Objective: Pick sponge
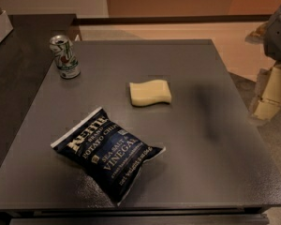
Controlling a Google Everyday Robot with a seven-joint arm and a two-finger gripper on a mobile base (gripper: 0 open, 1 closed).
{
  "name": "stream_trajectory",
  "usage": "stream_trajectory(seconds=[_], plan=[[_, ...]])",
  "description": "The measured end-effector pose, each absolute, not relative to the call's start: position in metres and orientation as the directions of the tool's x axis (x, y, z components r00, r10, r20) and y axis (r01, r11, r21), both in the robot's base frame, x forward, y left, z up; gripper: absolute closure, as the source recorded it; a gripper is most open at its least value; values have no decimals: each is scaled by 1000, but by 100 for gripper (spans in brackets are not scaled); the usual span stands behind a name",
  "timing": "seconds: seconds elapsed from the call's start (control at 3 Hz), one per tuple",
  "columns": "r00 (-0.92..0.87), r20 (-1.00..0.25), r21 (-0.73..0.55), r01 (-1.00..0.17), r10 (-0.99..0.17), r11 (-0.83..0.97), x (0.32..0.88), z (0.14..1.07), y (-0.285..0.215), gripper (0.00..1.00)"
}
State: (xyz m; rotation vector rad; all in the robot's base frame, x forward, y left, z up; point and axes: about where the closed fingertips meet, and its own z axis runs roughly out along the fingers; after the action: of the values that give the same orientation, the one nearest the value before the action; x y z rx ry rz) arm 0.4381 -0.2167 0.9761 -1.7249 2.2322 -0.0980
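A dark blue Kettle Brand sea salt and vinegar chip bag [107, 151] is laid flat at the near left of the grey table [215, 144]. A drink can [64, 56] is stood upright at its far left corner. The gripper [268, 97] is seen beyond the table's right edge.

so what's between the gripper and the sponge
Nothing: in the camera view only bare table top lies between the gripper at the picture's right edge and the sponge.

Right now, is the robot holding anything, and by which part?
Nothing is held. The pincer hangs beside the table, apart from the sponge lying on it.
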Motion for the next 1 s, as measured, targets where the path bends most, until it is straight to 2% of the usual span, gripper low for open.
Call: stream_trajectory(seconds=[0.67,1.0], plan=[[-228,-240,-242,-927,-944,285,449,977,-210,0],[-208,-296,-228,-932,-932,280,469,971,-184,0]])
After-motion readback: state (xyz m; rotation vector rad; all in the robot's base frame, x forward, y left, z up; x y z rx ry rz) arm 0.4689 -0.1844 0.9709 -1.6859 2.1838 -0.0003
